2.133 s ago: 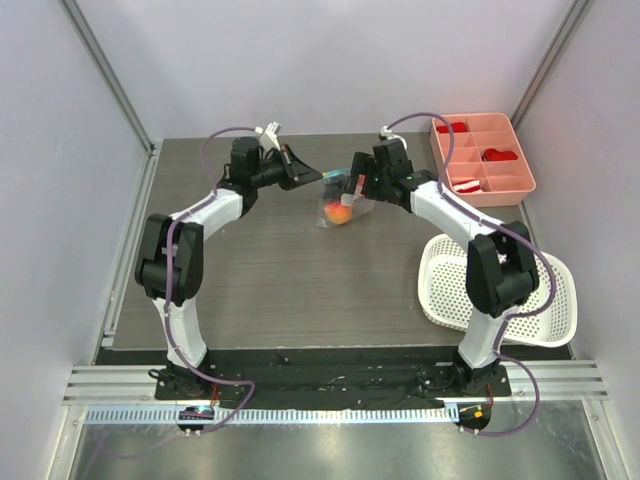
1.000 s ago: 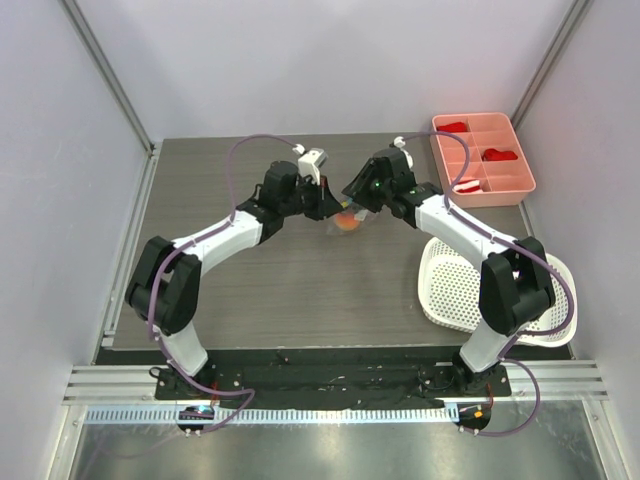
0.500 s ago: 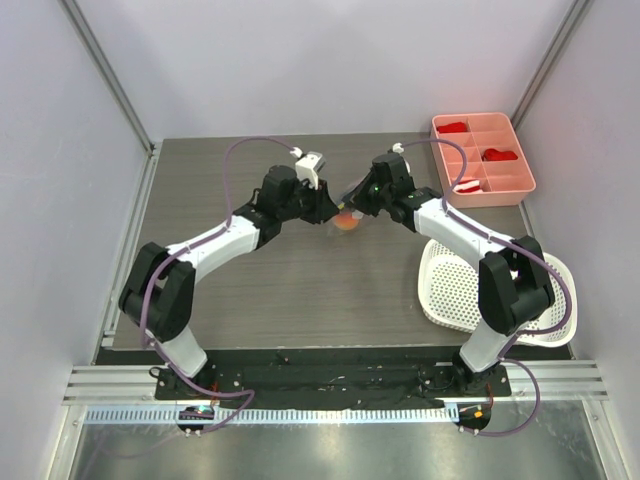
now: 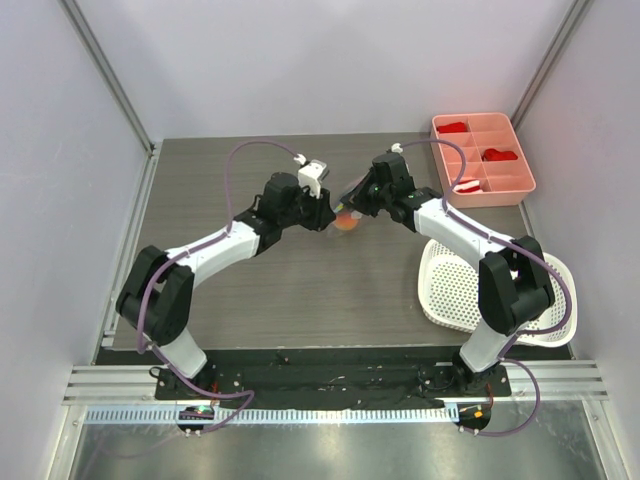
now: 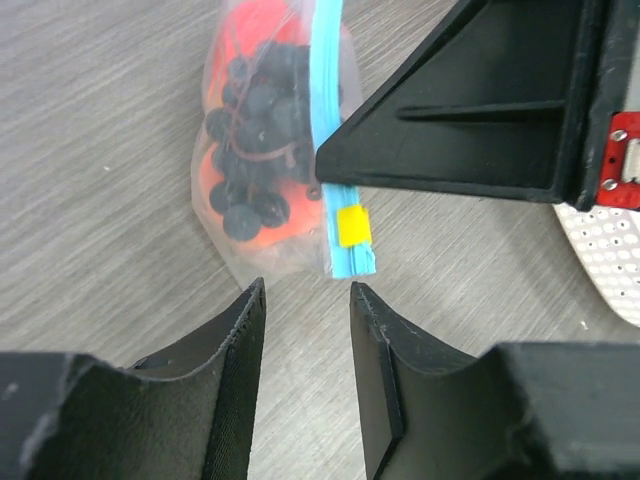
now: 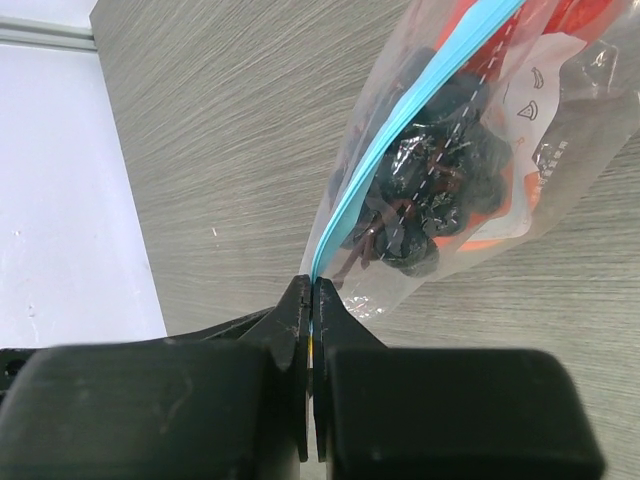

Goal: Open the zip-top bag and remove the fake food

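- No word, brand or number can be read anywhere.
- The zip-top bag (image 6: 480, 130) carries small white printed marks (image 6: 528, 95) on its clear wall, towards the right in the right wrist view. They look like little triangles and are too small to read.

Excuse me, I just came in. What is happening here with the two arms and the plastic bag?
The right hand is shut on the blue zip strip of the zip-top bag. The left hand is open, just short of the yellow slider at the end of the strip, and it touches nothing. The fake food is inside the bag; none of it is out yet.
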Controlling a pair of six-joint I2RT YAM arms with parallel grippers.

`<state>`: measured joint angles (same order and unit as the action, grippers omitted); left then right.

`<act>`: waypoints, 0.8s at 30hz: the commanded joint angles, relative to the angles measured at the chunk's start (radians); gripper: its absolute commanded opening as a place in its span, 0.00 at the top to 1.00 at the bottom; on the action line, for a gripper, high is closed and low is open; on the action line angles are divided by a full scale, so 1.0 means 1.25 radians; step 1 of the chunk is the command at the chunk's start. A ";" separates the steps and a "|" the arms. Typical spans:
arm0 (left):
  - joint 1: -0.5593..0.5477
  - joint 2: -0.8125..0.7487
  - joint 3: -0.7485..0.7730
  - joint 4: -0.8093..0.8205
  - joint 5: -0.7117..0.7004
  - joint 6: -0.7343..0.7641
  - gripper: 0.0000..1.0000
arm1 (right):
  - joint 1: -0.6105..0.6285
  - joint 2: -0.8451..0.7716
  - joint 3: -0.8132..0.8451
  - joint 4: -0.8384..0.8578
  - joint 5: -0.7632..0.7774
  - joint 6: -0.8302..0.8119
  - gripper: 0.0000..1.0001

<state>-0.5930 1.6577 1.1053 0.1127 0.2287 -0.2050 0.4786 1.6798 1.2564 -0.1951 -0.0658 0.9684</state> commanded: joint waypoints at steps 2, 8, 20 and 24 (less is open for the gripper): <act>-0.015 0.014 0.040 0.037 -0.033 0.084 0.61 | -0.002 0.002 0.027 0.016 -0.031 0.012 0.99; -0.021 0.052 0.084 0.020 -0.021 0.097 0.65 | -0.004 0.006 0.033 0.019 -0.044 0.017 0.99; -0.023 0.051 0.077 0.039 -0.061 0.093 0.80 | -0.006 0.010 0.027 0.025 -0.055 0.017 0.97; -0.023 0.009 0.056 0.022 -0.073 0.083 0.68 | -0.006 0.006 0.031 0.024 -0.059 -0.010 0.96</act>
<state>-0.6243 1.7382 1.1683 0.1051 0.1822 -0.1017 0.4610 1.6913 1.2587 -0.1745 -0.0895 0.9821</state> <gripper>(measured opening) 0.288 0.032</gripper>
